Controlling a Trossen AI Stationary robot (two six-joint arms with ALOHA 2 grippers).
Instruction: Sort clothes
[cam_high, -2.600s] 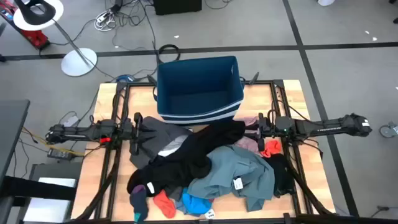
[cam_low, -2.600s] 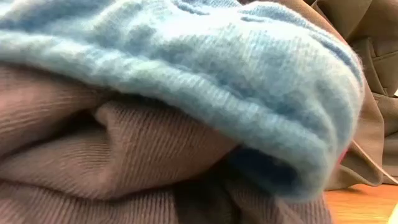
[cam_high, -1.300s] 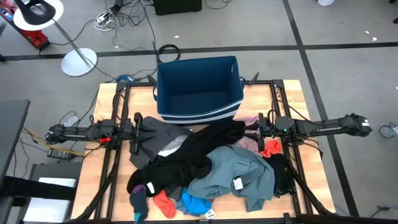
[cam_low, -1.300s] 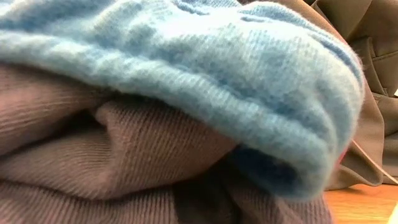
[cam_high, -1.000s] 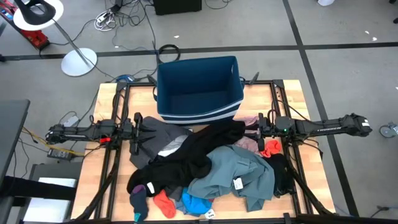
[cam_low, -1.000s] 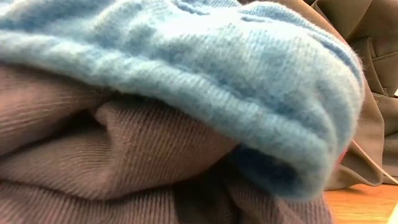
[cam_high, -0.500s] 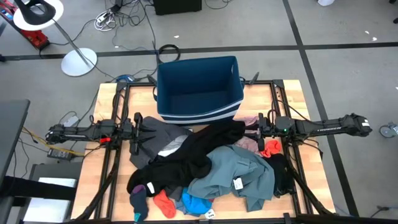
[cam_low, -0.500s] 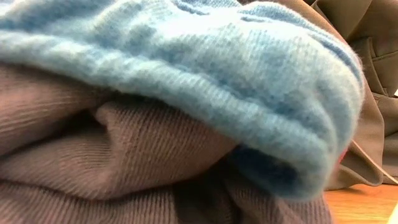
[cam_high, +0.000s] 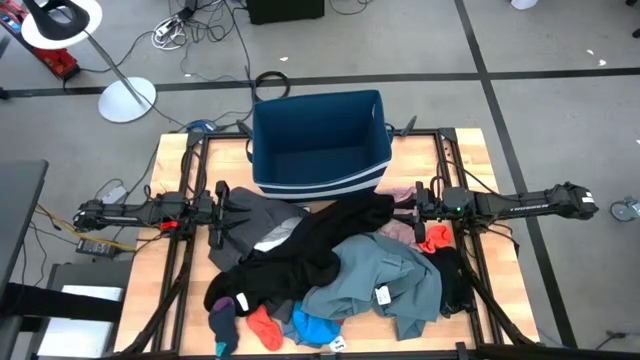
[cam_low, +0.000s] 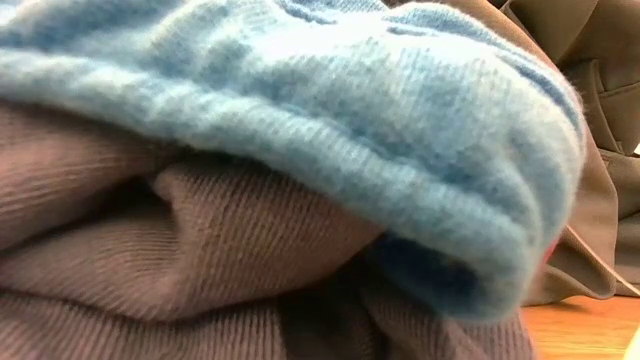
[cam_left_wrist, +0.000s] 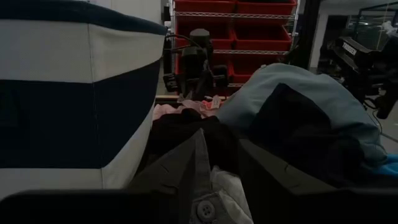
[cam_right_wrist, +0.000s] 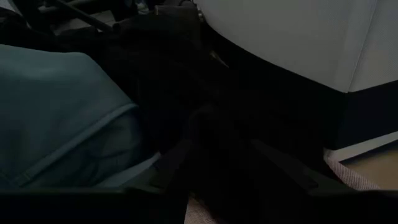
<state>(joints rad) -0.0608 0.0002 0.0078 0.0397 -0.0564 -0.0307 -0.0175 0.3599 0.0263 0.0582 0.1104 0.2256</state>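
Low view — blocked by clothes (cam_low: 300, 150)

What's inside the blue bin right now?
The bin looks empty: only its bare blue floor shows from above. The clothes are piled on the table in front of it. The corner under its near wall is hidden.

no readable text, white garment tag's print too small
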